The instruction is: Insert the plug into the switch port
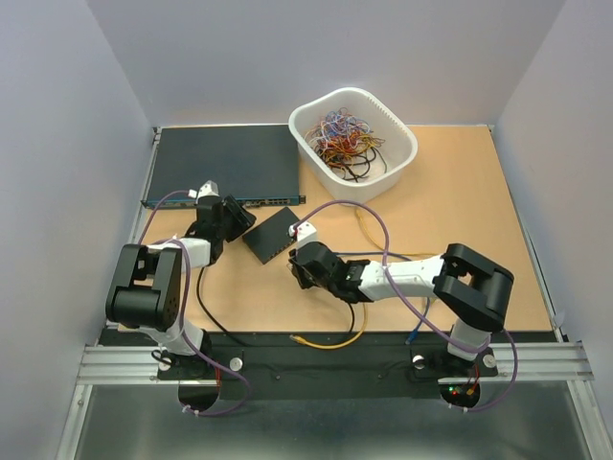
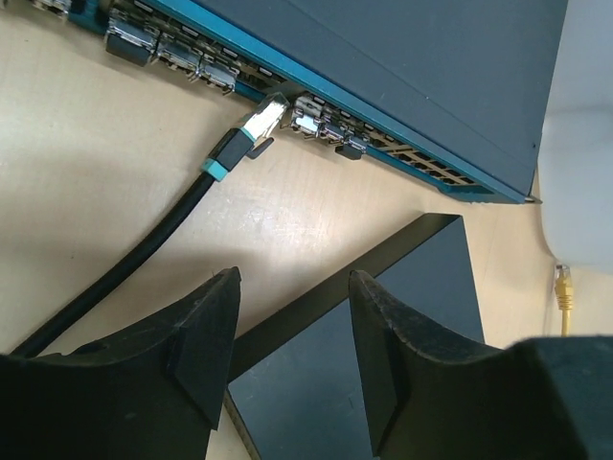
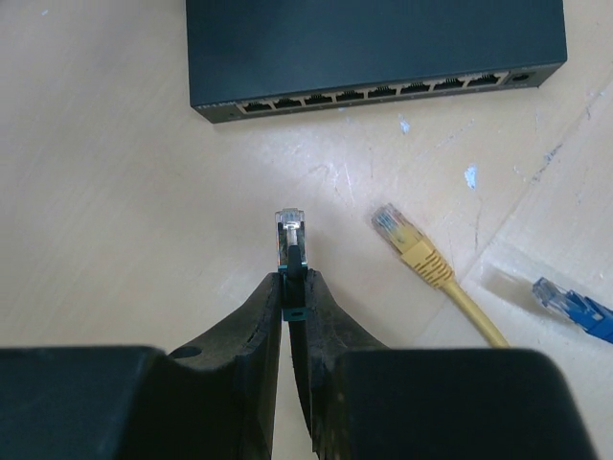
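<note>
Fingers of the right gripper (image 3: 287,286) pinch the plug (image 3: 289,228), its tip facing the ports (image 3: 374,94) of the switch (image 3: 374,38), near but apart. Left gripper (image 2: 292,331) hangs half-open, empty, over the switch's corner.

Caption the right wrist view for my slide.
Right end effector holds a plug facing the switch ports; yellow plug and blue plug lie beside.
</note>
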You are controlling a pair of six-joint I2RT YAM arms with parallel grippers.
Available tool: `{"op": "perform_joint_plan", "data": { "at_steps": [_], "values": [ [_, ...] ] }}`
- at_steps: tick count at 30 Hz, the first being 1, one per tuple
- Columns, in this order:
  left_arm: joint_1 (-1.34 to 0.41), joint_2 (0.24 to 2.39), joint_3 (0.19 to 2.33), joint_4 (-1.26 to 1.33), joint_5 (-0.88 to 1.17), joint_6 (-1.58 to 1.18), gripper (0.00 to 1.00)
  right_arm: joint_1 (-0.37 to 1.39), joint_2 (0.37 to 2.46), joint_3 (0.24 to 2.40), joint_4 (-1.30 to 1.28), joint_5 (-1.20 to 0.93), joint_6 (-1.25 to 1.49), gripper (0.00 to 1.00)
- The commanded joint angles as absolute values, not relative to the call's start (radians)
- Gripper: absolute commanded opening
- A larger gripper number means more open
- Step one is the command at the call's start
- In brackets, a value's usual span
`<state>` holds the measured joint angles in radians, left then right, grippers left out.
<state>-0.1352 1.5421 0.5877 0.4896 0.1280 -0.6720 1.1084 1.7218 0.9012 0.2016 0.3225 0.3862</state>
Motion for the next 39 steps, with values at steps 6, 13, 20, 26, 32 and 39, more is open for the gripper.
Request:
{"op": "perform_joint_plan", "data": {
  "at_steps": [6,13,20,26,32,39],
  "values": [
    [-0.129,1.592,0.614,0.572,0.186,-0.641,0.57,1.114,1.851,1.054,0.19,0.374,0.379,0.01],
    [-0.129,1.58,0.597,0.586,0.202,-0.64,0.57,1.112,1.91,1.104,0.183,0.388,0.379,0.0],
    [-0.132,1.594,0.566,0.626,0.255,-0.661,0.54,1.108,1.91,1.103,0.181,0.408,0.38,0.0],
    [-0.136,1.597,0.549,0.635,0.273,-0.669,0.54,1.104,1.876,1.066,0.183,0.423,0.383,0.0],
    [-0.169,1.615,0.555,0.641,0.275,-0.666,0.54,1.104,1.845,1.046,0.184,0.425,0.39,0.0],
    [-0.19,1.637,0.565,0.643,0.278,-0.67,0.53,1.106,1.836,1.049,0.183,0.422,0.39,0.0]
  ]
}}
